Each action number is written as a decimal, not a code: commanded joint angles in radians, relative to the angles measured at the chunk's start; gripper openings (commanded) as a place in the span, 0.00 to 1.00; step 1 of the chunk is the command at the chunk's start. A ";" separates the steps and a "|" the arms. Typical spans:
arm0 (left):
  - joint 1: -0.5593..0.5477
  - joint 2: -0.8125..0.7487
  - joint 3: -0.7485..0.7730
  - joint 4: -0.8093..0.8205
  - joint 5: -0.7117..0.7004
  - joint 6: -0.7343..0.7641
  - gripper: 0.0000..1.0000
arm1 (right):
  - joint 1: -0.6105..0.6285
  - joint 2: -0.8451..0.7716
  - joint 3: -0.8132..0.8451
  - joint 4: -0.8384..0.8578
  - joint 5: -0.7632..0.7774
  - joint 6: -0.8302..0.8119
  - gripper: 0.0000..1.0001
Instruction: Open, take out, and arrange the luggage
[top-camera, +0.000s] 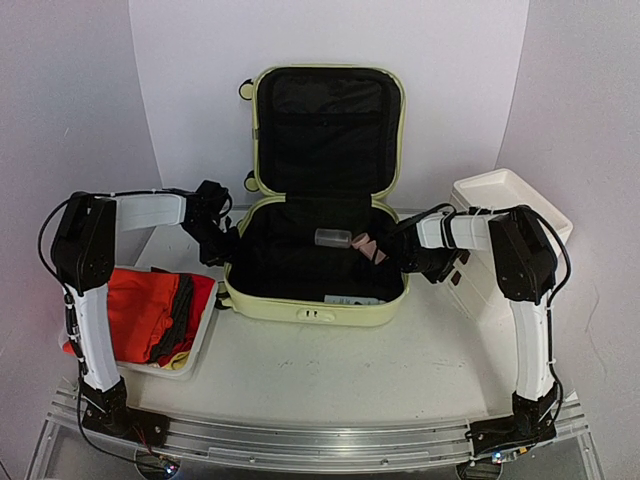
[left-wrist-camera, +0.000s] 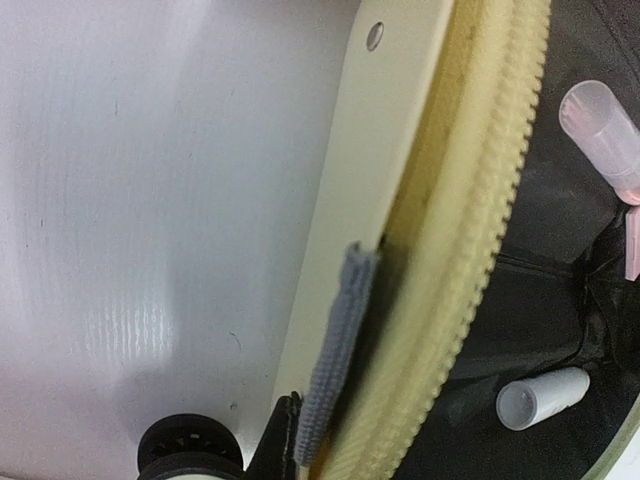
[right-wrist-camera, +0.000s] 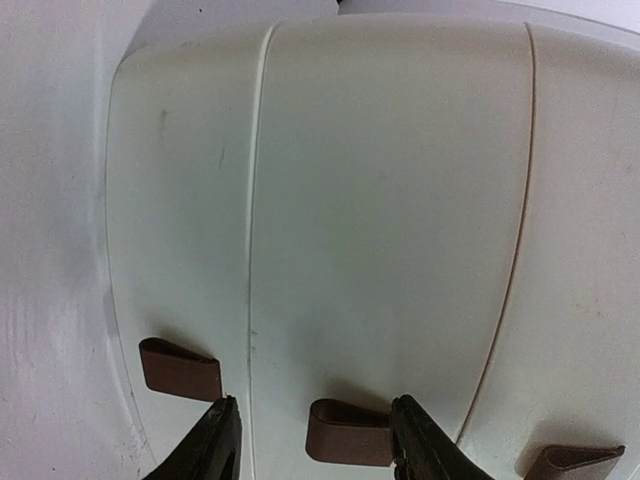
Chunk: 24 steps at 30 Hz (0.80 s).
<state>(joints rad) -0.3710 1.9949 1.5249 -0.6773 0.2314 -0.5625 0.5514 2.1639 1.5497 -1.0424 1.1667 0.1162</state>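
Yellow-green luggage (top-camera: 315, 312) lies open mid-table, lid upright at the back, so the black lining and a clear tube (top-camera: 335, 238) are reachable. Left gripper (top-camera: 213, 235) is closed at the left rim, probably steadying the shell; what it pinches cannot be told. Right gripper (right-wrist-camera: 312, 402) is off the luggage, jaws apart around a brown tab (right-wrist-camera: 345, 432) on the drawer box (right-wrist-camera: 400, 200), tab not clamped. Contents not yet out

White basket (top-camera: 205, 336) of orange clothes (top-camera: 140, 305) at left, white drawer box (top-camera: 505, 190) with brown handles (right-wrist-camera: 180, 368) at right, white table (top-camera: 350, 370)
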 joint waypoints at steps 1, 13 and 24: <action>0.075 -0.059 -0.069 0.165 -0.106 -0.235 0.00 | 0.007 -0.043 -0.014 -0.002 0.072 0.027 0.51; 0.075 -0.030 -0.012 0.179 -0.042 -0.174 0.18 | 0.007 -0.055 -0.038 -0.002 0.157 0.006 0.42; 0.075 -0.077 -0.009 0.177 -0.022 -0.106 0.60 | 0.007 -0.068 -0.051 -0.002 0.182 -0.018 0.07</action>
<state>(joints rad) -0.3283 1.9648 1.4719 -0.5667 0.2604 -0.6769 0.5571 2.1635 1.5063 -1.0428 1.2976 0.0956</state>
